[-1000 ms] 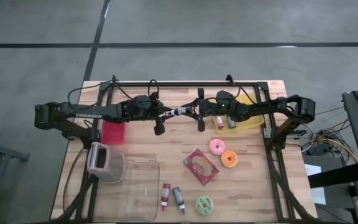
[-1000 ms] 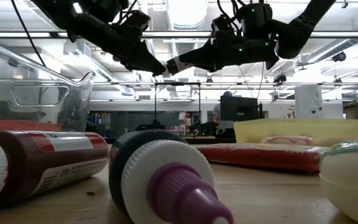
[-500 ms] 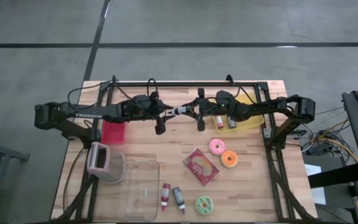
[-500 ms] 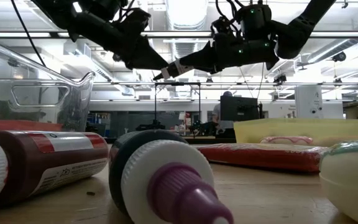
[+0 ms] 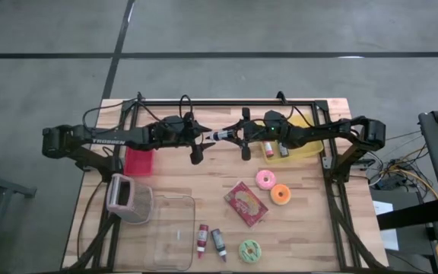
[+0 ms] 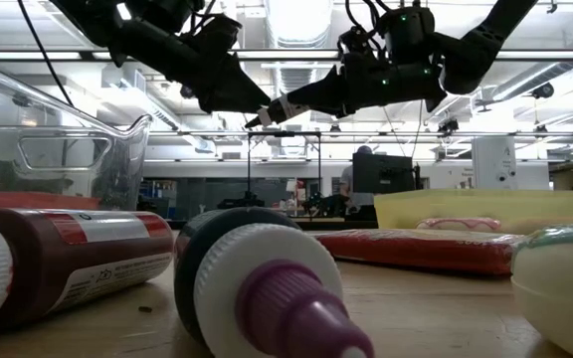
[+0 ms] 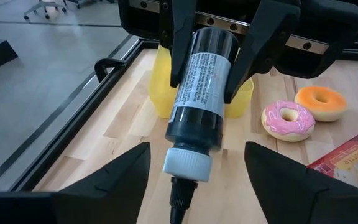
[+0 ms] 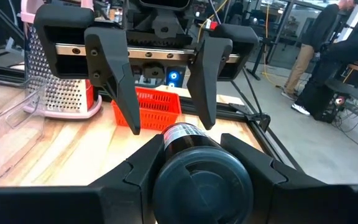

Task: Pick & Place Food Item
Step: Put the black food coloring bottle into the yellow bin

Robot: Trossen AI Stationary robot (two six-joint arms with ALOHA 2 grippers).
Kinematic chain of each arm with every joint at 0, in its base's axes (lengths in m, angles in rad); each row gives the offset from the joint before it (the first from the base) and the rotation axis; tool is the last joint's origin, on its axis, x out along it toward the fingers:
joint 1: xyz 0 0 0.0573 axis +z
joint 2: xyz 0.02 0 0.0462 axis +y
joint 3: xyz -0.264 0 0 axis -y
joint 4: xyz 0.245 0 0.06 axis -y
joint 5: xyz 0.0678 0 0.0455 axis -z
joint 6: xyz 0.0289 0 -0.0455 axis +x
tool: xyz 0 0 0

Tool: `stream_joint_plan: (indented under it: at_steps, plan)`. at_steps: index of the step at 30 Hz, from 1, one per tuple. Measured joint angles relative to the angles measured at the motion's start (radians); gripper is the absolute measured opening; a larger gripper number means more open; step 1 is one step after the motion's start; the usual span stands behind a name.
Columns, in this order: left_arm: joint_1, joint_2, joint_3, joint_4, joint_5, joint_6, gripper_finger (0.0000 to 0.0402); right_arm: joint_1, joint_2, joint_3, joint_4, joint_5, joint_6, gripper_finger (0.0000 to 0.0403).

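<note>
the right gripper (image 7: 211,56) clamps a glossy dark cylindrical bottle (image 7: 199,93) (white ribbed cap); left gripper (image 8: 161,93) fingers spread open, facing it above the wooden bench (image 5: 204,190).

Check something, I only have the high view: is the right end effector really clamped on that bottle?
Observer: Yes. The left wrist view shows the right end effector shut on the dark labelled bottle, one finger on each side of its body.
Operator: Left end effector open?
Observer: Wide open. The right wrist view shows the left end effector with fingers spread, facing the bottle.
Operator: Touching it?
Observer: No. In the left wrist view its fingers flank the white cap with gaps on both sides.
</note>
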Motion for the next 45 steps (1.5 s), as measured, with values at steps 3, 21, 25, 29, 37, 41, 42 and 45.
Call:
stream_joint_plan:
  at_steps: [3,21,25,29,37,41,42,45]
  plan:
    - [0.0,0.0,0.0,-0.003,0.0,-0.012,0.0279,0.0,0.0,0.0,0.0,-0.001,0.0,0.0146]
    - [0.002,-0.012,0.0,-0.004,-0.004,0.053,0.0289,0.0,0.0,0.001,-0.001,-0.003,0.017,0.0146]
    - [0.002,-0.038,0.0,-0.007,-0.004,0.044,0.0289,0.0,-0.007,0.001,-0.046,0.004,0.035,0.0146]
    - [0.002,-0.069,0.0,-0.014,-0.005,0.045,0.0289,0.0,-0.035,0.001,-0.138,0.057,0.038,0.0146]
    - [0.003,-0.104,0.0,-0.06,-0.008,0.045,0.0289,0.0,-0.168,0.003,-0.417,0.261,0.122,0.0146]
    - [0.003,-0.104,0.0,-0.072,-0.008,0.045,0.0289,0.0,-0.274,0.003,-0.564,0.402,0.191,0.0146]
    - [0.003,-0.105,0.0,-0.072,-0.008,0.045,0.0289,0.0,-0.302,0.003,-0.599,0.444,0.202,0.0146]
    - [0.003,-0.105,0.0,-0.073,-0.008,0.051,0.0289,0.0,-0.389,0.003,-0.717,0.554,0.245,0.0146]
